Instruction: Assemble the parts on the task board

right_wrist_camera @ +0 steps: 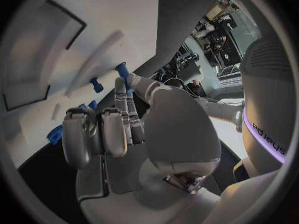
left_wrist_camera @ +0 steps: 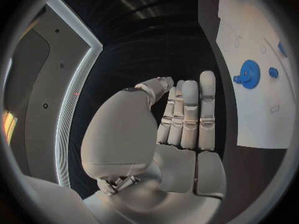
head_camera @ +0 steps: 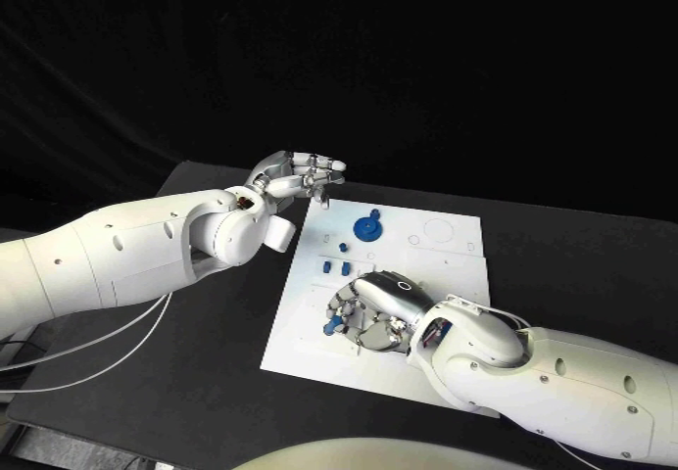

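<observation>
A white board [head_camera: 424,294] lies mid-surface, a blue gear [head_camera: 367,228] at its far part. The right hand [head_camera: 370,315] curls around a small blue piece [head_camera: 335,326] near-left; grip unclear. The left hand [head_camera: 300,178] hovers empty, fingers together, beyond the far-left corner

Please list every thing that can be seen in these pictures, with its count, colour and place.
task board: one, white, middle of the black table.
gear: one, blue, on the board's far part, near the left hand.
small pegs: a few, blue, standing on the board between the gear and the right hand; exact count unclear.
part by the right hand: blue, at the fingers; whether it is held cannot be told.
table: one, black, under the board.
left hand: silver, raised beside the board's far left corner, fingers curled, holding nothing.
right hand: silver, raised above the board's near part.
</observation>
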